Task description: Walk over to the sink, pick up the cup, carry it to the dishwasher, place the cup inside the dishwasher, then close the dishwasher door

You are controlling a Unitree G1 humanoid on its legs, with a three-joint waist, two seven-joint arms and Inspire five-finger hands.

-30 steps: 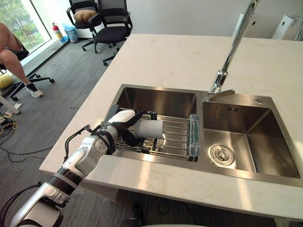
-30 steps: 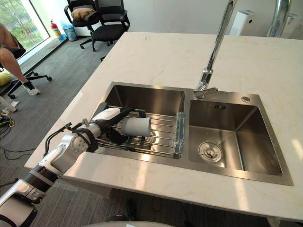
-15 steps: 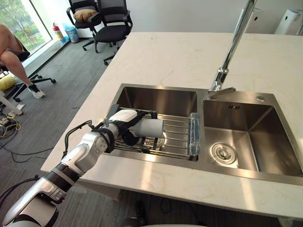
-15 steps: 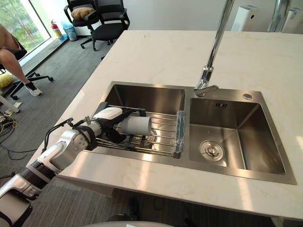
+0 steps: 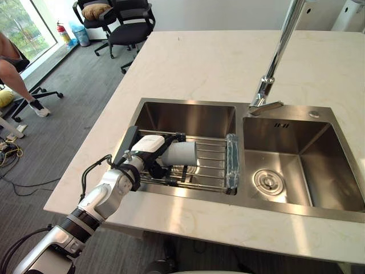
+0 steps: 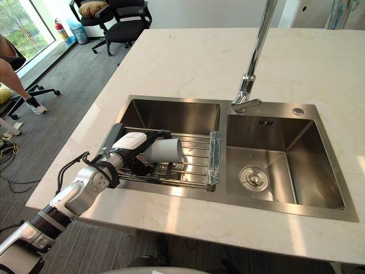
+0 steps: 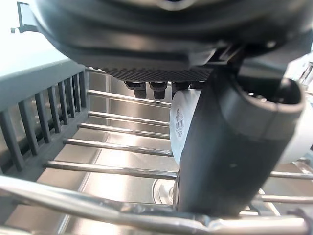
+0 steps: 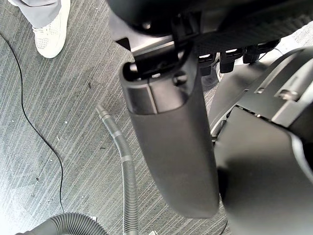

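— Which step are we on?
— Pick-up. My left hand (image 5: 147, 147) has its fingers (image 7: 149, 87) open round the cup (image 5: 183, 153), which lies sideways on or just over the wire rack (image 5: 212, 165) in the left basin (image 5: 188, 120). Next, I'd judge: close them, lift clear and turn away.
— Right basin (image 5: 319, 171)?
— Just its drain (image 5: 268, 182).

Pale counter (image 5: 199, 63) w/ dbl sink (image 5: 333, 171); wire rack (image 5: 214, 158) across L basin.

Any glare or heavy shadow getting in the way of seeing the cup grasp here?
Left eye view: sun patches on the counter front, bright sheen in the right basin, cup evenly lit. Left wrist view: the dark thumb of the left robot hand covers much of the cup.
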